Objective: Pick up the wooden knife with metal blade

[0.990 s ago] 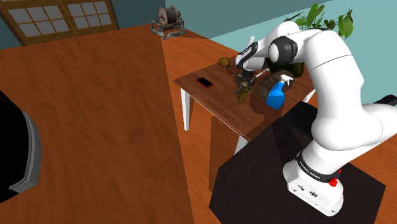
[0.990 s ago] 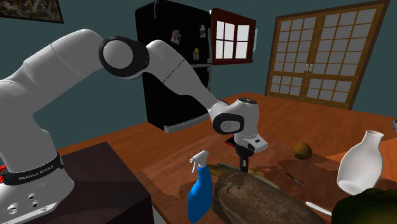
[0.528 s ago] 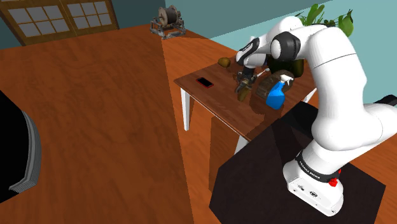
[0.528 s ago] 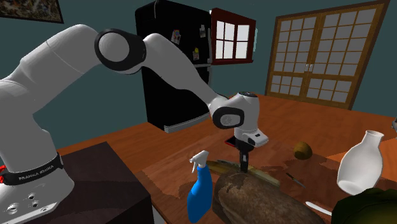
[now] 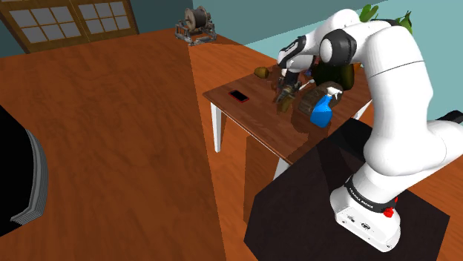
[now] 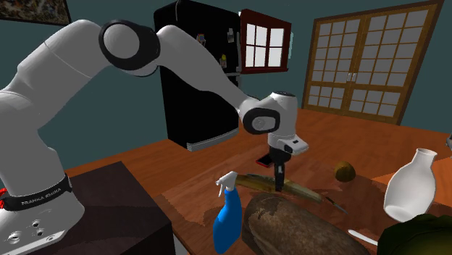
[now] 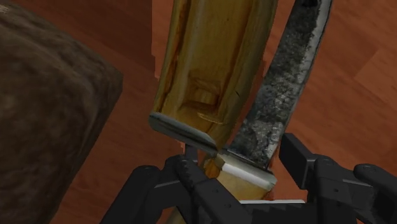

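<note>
Gripper (image 6: 279, 182) is clamped on the knife (image 6: 304, 193) near mid-length; its long axis runs up the wrist view, away from the fingers.

Shoulder camera: high, distant, behind gripper (image 5: 284, 96). Second camera: low, near, facing gripper. Wrist camera: tight on knife (image 7: 280, 89). Both exteriors share table (image 5: 248, 119).

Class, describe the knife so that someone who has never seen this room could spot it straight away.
Find the white-legged wooden table under the white arm. There, by the blue spray bottle, the black claw clasps the knife. It is long and slim: tan wood beside a dark, mottled blade.
</note>
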